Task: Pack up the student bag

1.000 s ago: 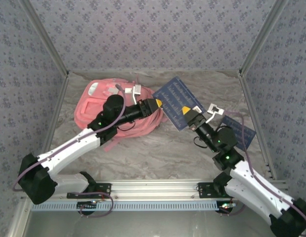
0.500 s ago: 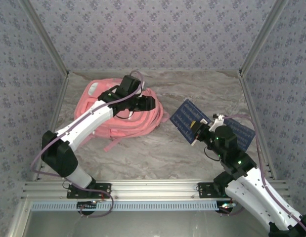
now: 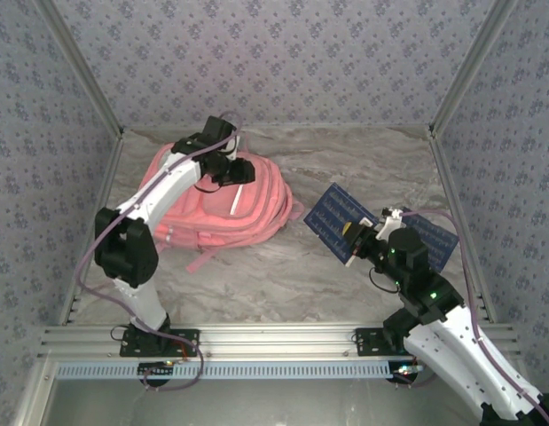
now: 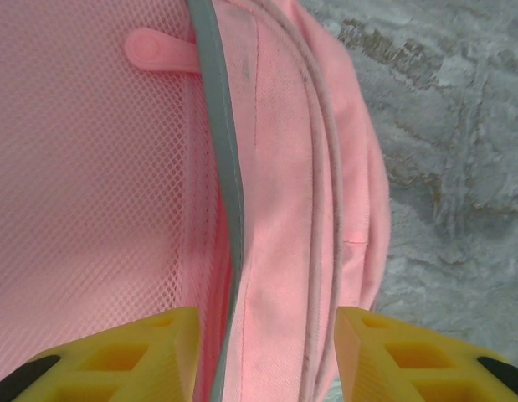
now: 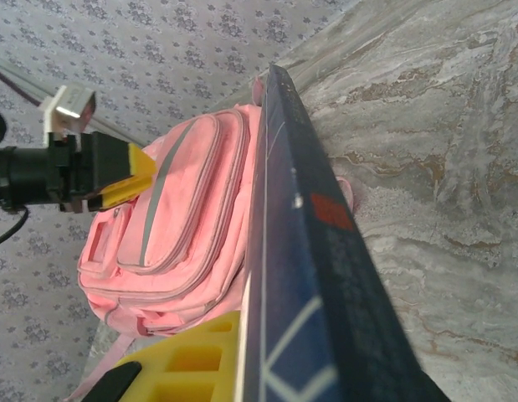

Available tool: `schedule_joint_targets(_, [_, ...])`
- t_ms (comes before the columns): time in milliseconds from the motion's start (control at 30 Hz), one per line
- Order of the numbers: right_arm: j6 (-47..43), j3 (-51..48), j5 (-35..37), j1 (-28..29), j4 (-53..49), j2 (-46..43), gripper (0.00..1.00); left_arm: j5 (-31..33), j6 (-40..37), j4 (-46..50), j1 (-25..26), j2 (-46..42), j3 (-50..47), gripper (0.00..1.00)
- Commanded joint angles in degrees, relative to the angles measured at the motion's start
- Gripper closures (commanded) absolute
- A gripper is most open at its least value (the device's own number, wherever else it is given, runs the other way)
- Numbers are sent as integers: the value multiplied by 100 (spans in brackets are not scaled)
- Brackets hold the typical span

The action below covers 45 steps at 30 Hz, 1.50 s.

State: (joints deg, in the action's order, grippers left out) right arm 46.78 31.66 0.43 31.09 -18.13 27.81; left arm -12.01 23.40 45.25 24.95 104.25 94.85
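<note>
Left gripper (image 4: pixel 265 343) now over pink bag (image 3: pixel 247 209)

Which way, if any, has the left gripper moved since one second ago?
Yes. The left gripper left the student bag's right edge and went leftward and toward the rear wall.

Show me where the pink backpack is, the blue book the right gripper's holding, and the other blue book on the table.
pink backpack (image 3: pixel 261 209), top external view, middle of its front panel
held blue book (image 3: pixel 332 213), top external view, middle of its cover
other blue book (image 3: pixel 438 238), top external view, its bare right end
</note>
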Motion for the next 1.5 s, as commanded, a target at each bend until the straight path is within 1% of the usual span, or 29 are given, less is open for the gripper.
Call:
schedule_joint_targets(0, [-110, 0, -153, -56, 108, -117, 100, 132, -379, 419, -59, 248, 389, 57])
schedule_joint_targets(33, [-108, -8, -180, -66, 122, -111, 100, 245, -420, 457, -47, 307, 434, 57])
schedule_joint_targets(133, [-99, -42, -238, -108, 125, -127, 100, 237, -485, 435, -43, 421, 516, 57])
schedule_joint_targets(267, [-73, -93, -302, -156, 162, -122, 100, -6, -503, 405, -45, 547, 571, 61])
schedule_joint_targets(367, [25, -185, -374, -213, 285, -112, 100, -228, -489, 353, -36, 641, 578, 70])
schedule_joint_targets(433, [89, -244, -468, -263, 366, -88, 100, -333, -516, 357, -11, 725, 609, 74])
schedule_joint_targets(633, [162, -316, -593, -353, 433, -39, 100, -416, -580, 346, 66, 782, 632, 76])
schedule_joint_targets(800, [386, -487, -727, -419, 627, 10, 100, -363, -678, 409, 128, 910, 713, 77])
schedule_joint_targets(933, [453, -543, -762, -459, 677, 30, 100, -248, -757, 466, 233, 912, 754, 85])
schedule_joint_targets(1100, [488, -595, -812, -488, 696, 32, 100, -192, -892, 557, 325, 886, 805, 89])
schedule_joint_targets(1200, [500, -633, -829, -498, 727, 42, 100, -123, -991, 695, 382, 961, 901, 99])
schedule_joint_targets(1333, [330, -577, -751, -525, 540, 32, 100, -164, -1083, 931, 442, 907, 1143, 100])
schedule_joint_targets(1467, [-38, -385, -628, -575, 160, 32, 100, -530, -1199, 1322, 465, 786, 1617, 100])
